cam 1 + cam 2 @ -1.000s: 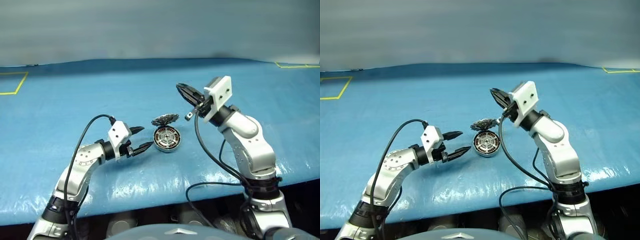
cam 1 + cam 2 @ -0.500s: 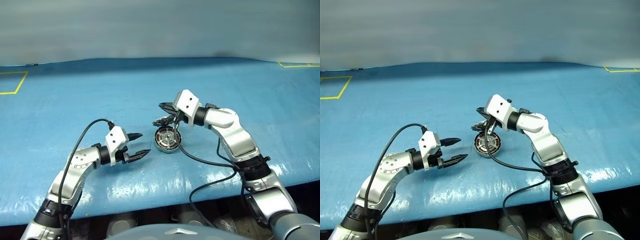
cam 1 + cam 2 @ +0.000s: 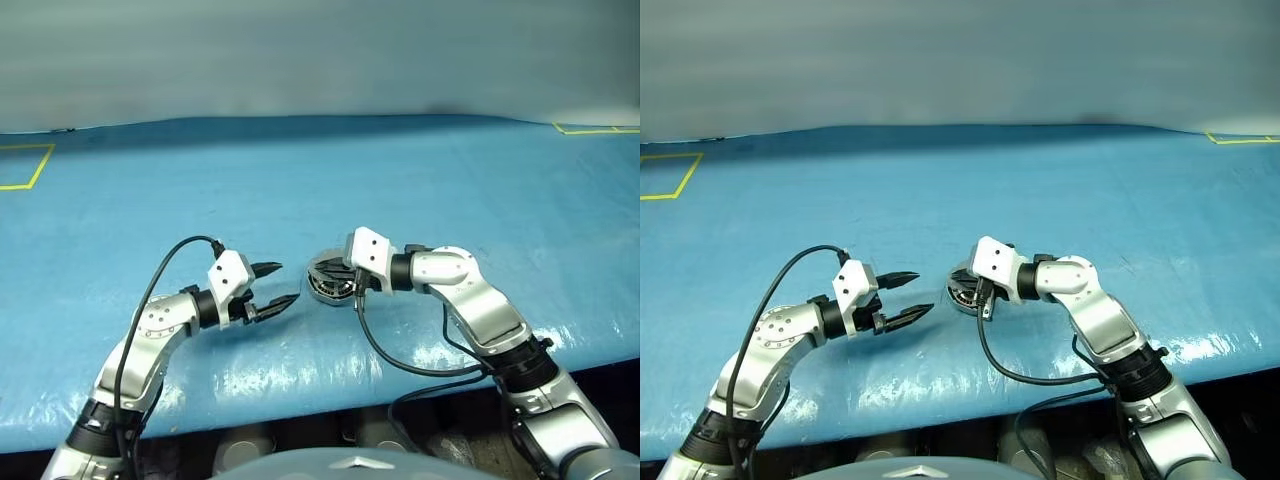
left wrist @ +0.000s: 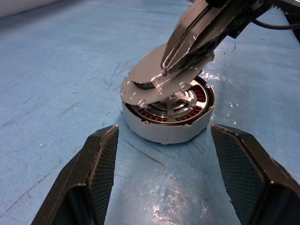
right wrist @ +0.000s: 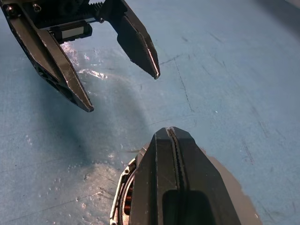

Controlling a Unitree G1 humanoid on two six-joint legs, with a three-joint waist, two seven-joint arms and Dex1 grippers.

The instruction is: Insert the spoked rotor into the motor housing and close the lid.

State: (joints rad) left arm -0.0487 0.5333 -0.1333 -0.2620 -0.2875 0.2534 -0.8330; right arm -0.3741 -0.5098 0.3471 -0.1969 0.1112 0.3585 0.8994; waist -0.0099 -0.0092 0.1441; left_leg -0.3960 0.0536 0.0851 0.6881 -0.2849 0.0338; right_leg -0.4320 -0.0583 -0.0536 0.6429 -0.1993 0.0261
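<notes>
the motor housing (image 3: 330, 287) sits on the blue table cover (image 3: 420, 180) between the two arms in the left eye view, with the right gripper (image 3: 325, 268) low over its top and the left gripper (image 3: 285, 285) just beside it, not touching.

in the right eye view the same layout shows: the left gripper's two fingers are spread with nothing between them.

in the left wrist view the spoked rotor (image 4: 180, 101) already lies inside the copper-ringed cup, so insertion looks done. the lid (image 4: 157, 77) is tilted partway down over the housing, one edge still raised, and the right gripper's pressed-together tips rest on its plain outer face.

in the right wrist view the right gripper's fingers (image 5: 161, 183) are squeezed tight, pinching nothing, over the lid and the housing rim. what seems left is pushing the lid fully flat.
</notes>
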